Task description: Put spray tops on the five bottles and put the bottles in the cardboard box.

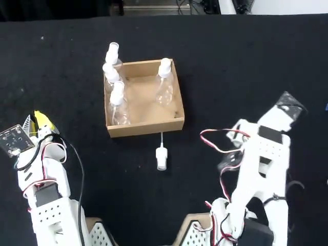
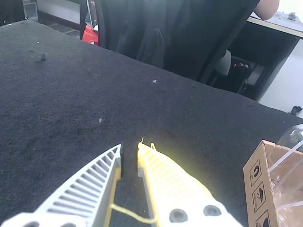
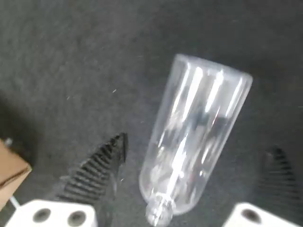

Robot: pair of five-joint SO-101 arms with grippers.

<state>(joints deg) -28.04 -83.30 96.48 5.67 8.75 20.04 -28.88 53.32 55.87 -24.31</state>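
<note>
spread wide on the right gripper (image 3: 199, 146), straddling without gripping a topless bottle (image 3: 194, 137) lying on the black mat (image 1: 246, 61); all but closed and empty on the left gripper (image 2: 129, 146), off beside the cardboard box (image 1: 146, 128) holding four topped bottles (image 1: 119, 105), with a loose spray top (image 1: 161, 158) just before its front wall.

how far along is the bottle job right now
Done: four capped bottles stand at the cardboard box, two clearly inside, two at its left wall unclear. In hand: the fifth bottle lies uncapped between the right tool's open fingers. Left: fit the loose spray top lying before the box, then box that bottle.
</note>
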